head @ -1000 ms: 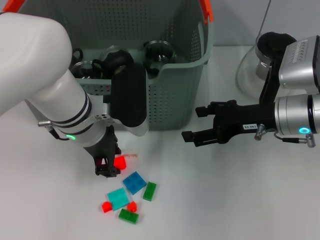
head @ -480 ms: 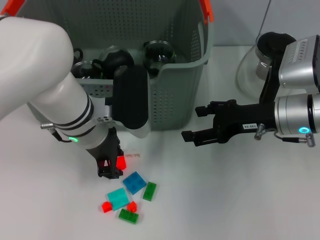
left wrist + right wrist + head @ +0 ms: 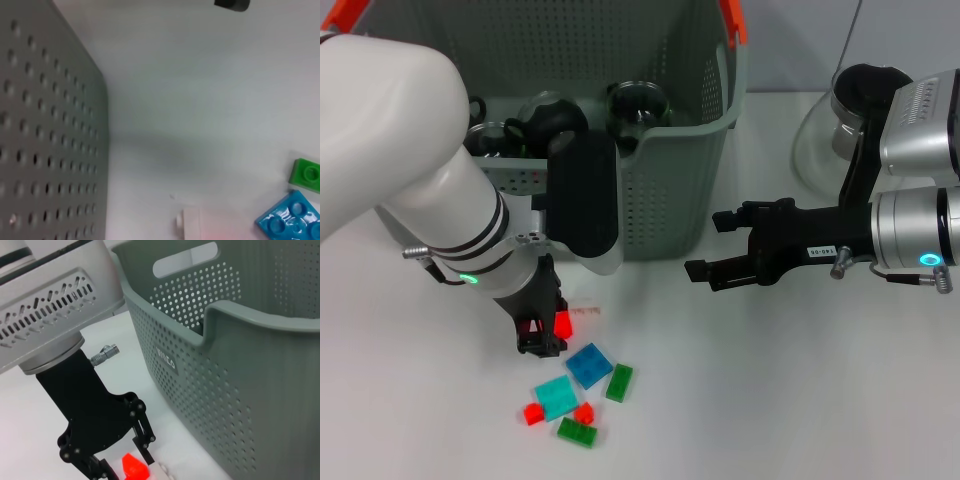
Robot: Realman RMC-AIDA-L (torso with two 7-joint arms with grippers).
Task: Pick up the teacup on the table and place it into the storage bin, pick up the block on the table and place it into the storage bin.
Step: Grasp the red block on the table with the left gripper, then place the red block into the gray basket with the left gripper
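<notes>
Red block (image 3: pixel 560 324) — left gripper (image 3: pixel 542 338) pointing down beside it.

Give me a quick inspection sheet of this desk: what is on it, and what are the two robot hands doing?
Surface: white table, no spills seen.
Job's things: storage bin at the back holds dark teaware; red block on the table in front of it.
Clutter: blue, teal, green and small red blocks clustered nearby; glass carafe at the right.
Hands: left hand down at the red block, fingers either side; right hand open, empty, above the table beside the bin.
Cables: a thin dark one against the wall at the back right.
Surroundings: pale wall behind.
</notes>
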